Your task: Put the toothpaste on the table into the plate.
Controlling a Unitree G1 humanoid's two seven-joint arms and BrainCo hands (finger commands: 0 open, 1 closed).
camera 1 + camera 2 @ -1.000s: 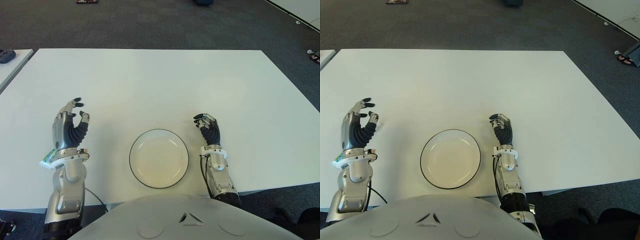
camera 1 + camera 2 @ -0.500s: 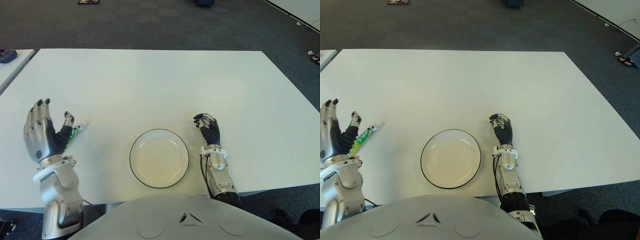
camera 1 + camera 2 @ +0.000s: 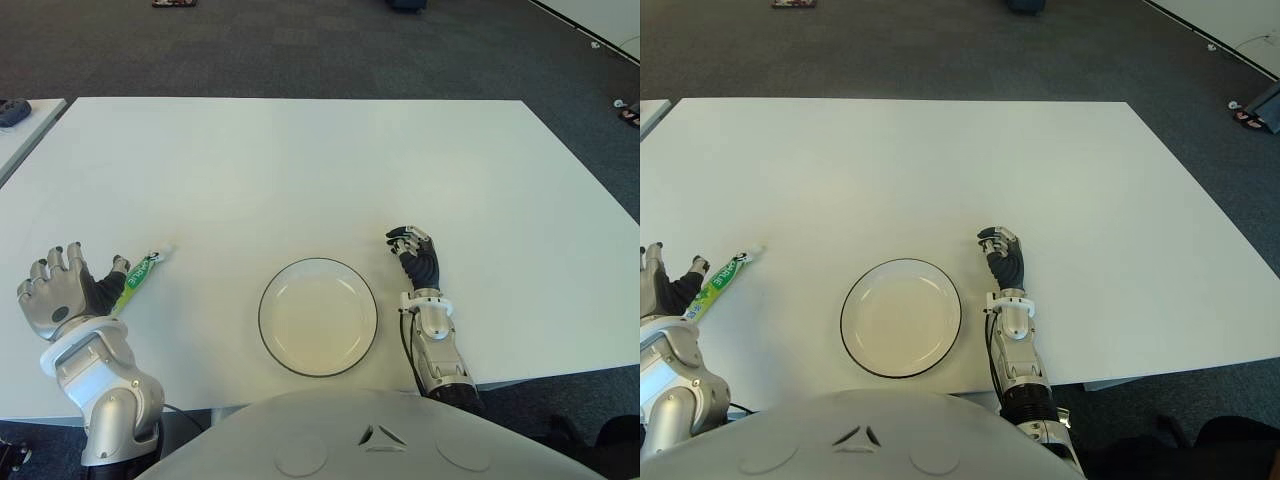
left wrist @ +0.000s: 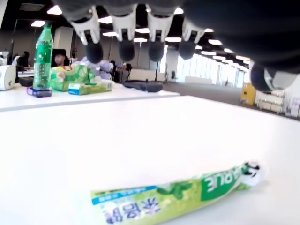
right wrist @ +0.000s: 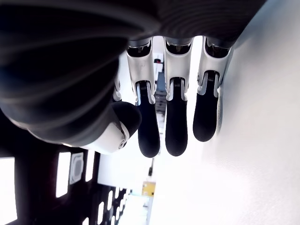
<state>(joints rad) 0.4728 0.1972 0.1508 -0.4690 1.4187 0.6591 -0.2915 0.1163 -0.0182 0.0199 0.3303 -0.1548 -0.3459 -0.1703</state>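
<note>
Fingers of the left hand (image 3: 62, 298) are spread, gripping nothing, at lower left beside the toothpaste (image 3: 137, 281) lying on the table (image 3: 300, 170). Right hand (image 3: 418, 260), fingers relaxed and empty, shows right of the plate (image 3: 276, 338).

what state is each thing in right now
toothpaste: lying flat on the table, not held, cap end pointing away from the robot
plate: empty, on the table
left hand: open, fingers spread, beside the toothpaste's near end
right hand: fingers relaxed, holding nothing, right of the plate
table: bare apart from these
</note>
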